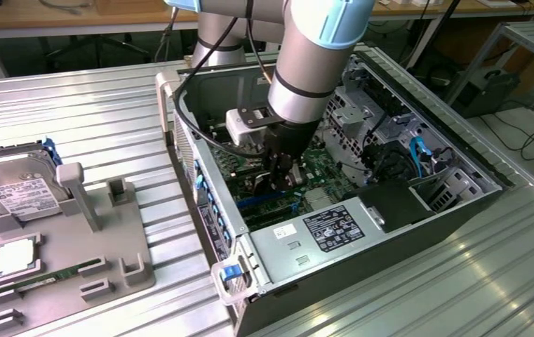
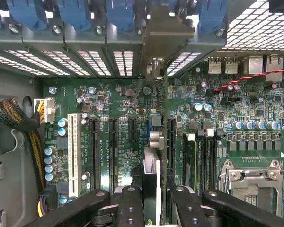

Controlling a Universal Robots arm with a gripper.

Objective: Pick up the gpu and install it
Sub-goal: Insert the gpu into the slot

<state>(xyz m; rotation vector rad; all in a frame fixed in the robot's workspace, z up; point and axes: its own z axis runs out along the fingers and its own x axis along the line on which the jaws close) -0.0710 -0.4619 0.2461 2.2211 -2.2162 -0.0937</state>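
My gripper (image 1: 281, 179) is deep inside the open computer case (image 1: 201, 182), just above the green motherboard (image 1: 328, 172). In the wrist view the gpu (image 2: 152, 165) appears edge-on as a thin card held between the two black fingers (image 2: 130, 208). The gripper (image 2: 156, 210) is shut on it. The card runs along a black expansion slot (image 2: 171, 142). Its metal end bracket (image 2: 163, 35) sits at the slotted rear wall of the case. I cannot tell whether the card's edge is down in the slot.
Outside the case, on the exterior view's left, a grey fixture (image 1: 70, 246) carries a hard drive (image 1: 19, 189) and a green memory stick (image 1: 47, 277). A power supply (image 1: 342, 225) fills the near end. Braided cables (image 2: 19, 118) and the CPU socket (image 2: 251, 175) flank the slots.
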